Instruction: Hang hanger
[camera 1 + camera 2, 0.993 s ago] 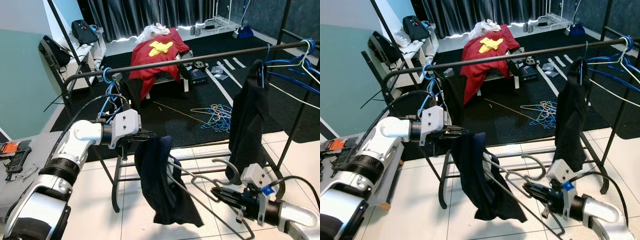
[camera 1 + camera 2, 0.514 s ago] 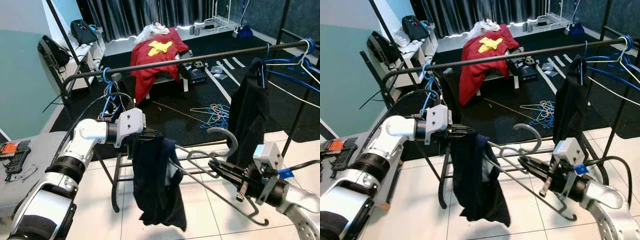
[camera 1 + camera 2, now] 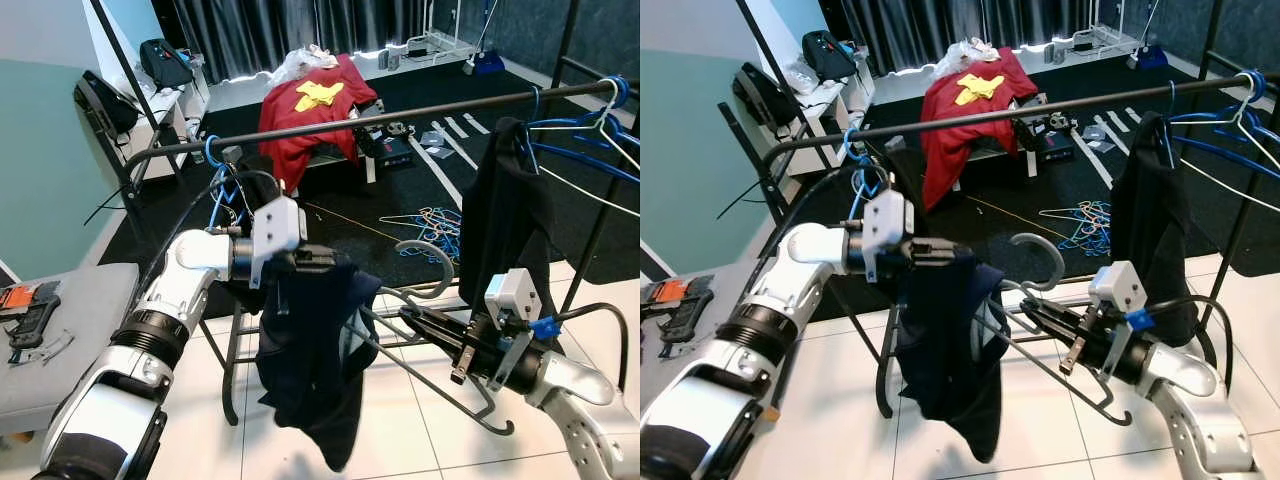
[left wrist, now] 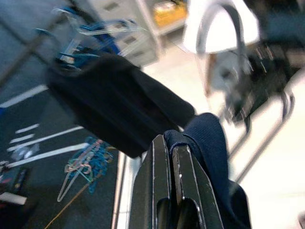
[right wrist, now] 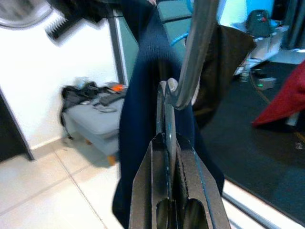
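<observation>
A grey metal hanger carries a dark navy garment in front of the black clothes rail. My right gripper is shut on the hanger's wire just below its hook, which curves upward well below the rail. Higher and to the left, my left gripper is shut on the garment's top edge. The cloth hangs down between both arms.
A black garment and blue hangers hang on the rail's right end. More blue hangers hang at its left end. A red shirt drapes over a stand behind. Loose hangers lie on the dark carpet. A grey bench is at left.
Both arms have lifted the hanger and garment higher and slightly left. The left gripper has pulled the garment's top edge up, and the hook now sits nearer the rail.
</observation>
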Controlling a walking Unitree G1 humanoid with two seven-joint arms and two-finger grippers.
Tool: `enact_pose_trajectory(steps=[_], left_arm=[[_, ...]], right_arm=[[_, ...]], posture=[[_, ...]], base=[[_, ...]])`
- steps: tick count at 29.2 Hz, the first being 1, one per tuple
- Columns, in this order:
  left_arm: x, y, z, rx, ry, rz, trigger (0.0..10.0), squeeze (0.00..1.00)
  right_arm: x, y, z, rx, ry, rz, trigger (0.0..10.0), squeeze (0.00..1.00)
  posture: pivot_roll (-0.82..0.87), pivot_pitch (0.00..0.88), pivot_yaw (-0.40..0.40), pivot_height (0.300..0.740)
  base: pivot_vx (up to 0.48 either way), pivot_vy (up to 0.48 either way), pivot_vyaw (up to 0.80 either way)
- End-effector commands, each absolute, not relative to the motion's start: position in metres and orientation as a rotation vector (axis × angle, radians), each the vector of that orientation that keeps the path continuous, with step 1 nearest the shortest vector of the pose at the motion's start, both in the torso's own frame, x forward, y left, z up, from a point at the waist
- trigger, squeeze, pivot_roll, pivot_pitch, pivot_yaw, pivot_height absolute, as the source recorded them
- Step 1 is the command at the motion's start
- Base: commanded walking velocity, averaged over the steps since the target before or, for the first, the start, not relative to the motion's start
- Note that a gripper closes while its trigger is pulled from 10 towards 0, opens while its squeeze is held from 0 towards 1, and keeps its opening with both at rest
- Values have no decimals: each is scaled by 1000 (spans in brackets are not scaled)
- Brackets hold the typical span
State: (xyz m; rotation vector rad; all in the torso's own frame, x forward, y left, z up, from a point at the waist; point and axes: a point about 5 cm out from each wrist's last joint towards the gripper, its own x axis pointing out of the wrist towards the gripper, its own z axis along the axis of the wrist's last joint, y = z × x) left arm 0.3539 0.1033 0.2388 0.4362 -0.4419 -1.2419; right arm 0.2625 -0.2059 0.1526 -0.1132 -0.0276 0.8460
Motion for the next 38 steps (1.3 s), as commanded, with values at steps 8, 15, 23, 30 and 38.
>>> enact_pose_trajectory(steps=[8, 15, 23, 30, 38], left_arm=[[358, 117, 263, 456, -464, -1178, 10000, 0], [358, 110, 259, 510, -464, -1145, 10000, 0], [360, 107, 264, 531, -485, -1107, 10000, 0], [366, 110, 267, 544, -481, -1017, 10000, 1000], [369, 119, 271, 567, -493, -937, 10000, 0]], right_arm=[[268, -197, 162, -147, -172, 753, 10000, 0], [265, -188, 178, -151, -247, 790, 10000, 0], [265, -184, 177, -159, -256, 808, 10000, 0], [265, -183, 174, -148, -244, 817, 10000, 0], [266, -182, 172, -137, -234, 828, 10000, 0]], posture=[[-91, 11, 165, 740], [-94, 13, 164, 740], [-97, 9, 162, 740], [-97, 7, 155, 740], [-95, 2, 139, 740]], base=[[0, 0, 0], [0, 0, 0], [0, 0, 0], [0, 0, 0], [0, 0, 0]])
